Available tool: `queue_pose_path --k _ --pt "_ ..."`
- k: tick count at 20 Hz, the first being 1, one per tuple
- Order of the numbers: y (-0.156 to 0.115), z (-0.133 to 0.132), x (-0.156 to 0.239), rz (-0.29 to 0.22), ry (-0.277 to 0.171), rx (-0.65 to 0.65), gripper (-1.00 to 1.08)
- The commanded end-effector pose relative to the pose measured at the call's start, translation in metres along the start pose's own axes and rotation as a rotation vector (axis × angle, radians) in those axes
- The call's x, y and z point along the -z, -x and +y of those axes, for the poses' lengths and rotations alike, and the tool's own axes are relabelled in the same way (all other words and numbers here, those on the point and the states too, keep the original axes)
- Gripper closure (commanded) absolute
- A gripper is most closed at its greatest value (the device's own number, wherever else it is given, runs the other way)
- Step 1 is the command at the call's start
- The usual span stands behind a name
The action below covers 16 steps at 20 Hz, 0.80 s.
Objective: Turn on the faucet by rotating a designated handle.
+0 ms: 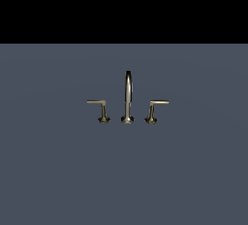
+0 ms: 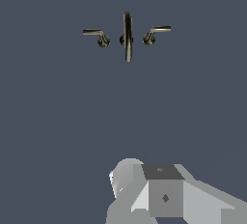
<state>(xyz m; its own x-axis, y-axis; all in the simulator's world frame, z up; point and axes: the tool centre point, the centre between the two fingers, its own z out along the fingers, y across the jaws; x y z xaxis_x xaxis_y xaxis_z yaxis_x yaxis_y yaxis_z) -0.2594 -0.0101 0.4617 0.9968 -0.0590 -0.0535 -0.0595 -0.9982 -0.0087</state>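
Note:
The faucet (image 1: 128, 95) is a small brass set on a flat grey-blue floor, with a tall thin arched spout in its middle. The designated handle (image 1: 98, 103) stands at the exterior view's left of the spout, its thin arm pointing leftward from the post. In the wrist view the faucet (image 2: 127, 35) appears from above and far off, and the designated handle (image 2: 95, 34) sits beside the spout. No gripper fingers show in either view. Only a grey arm part (image 2: 164, 194) fills the wrist view's edge, well apart from the faucet.
A mirrored twin handle (image 1: 157, 104) stands on the spout's other side, arm pointing rightward, also seen as the twin handle (image 2: 156, 31) from the wrist. The grey-blue floor (image 1: 58, 170) spreads around the set; black background lies behind it.

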Motion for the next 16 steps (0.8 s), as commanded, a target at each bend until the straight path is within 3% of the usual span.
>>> queue_pose_path --k 1,16 --pt "-0.002 -0.005 -0.005 0.000 0.000 -0.021 1.08" --pt "-0.031 -0.059 -0.067 0.007 -0.008 -0.282 1.08"
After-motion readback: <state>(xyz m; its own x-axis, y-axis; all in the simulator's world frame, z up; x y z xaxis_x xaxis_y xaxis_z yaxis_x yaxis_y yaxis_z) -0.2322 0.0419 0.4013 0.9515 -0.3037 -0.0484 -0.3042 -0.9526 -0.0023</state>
